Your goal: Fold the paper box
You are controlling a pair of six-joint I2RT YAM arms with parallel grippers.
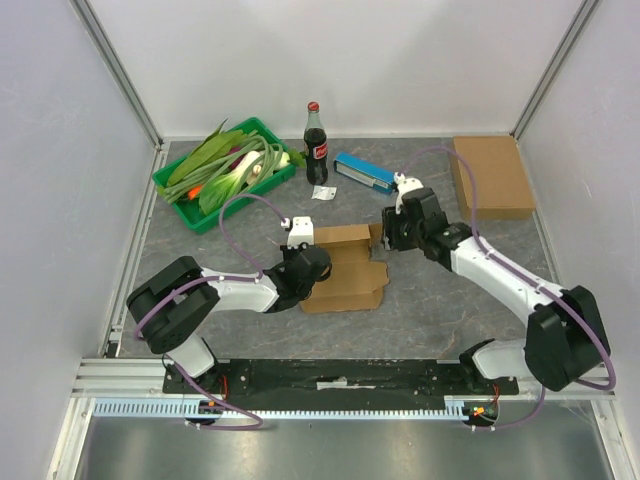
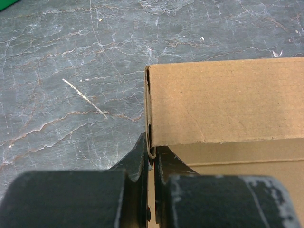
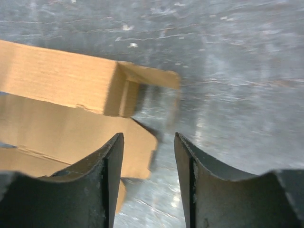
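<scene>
Cardboard, plain brown and corrugated, makes up the paper box (image 1: 345,270), which lies partly folded at the middle of the grey, marble-veined bench (image 1: 430,310), with one wall raised and flat flaps spread toward the arm bases. We see the left tool (image 2: 152,159) pinched on the raised wall's left edge (the sheet fills the slim gap). The right tool (image 3: 148,156) stands apart, its dark curved fingers (image 3: 107,175) gripping nothing, just by the box's right corner flap.
</scene>
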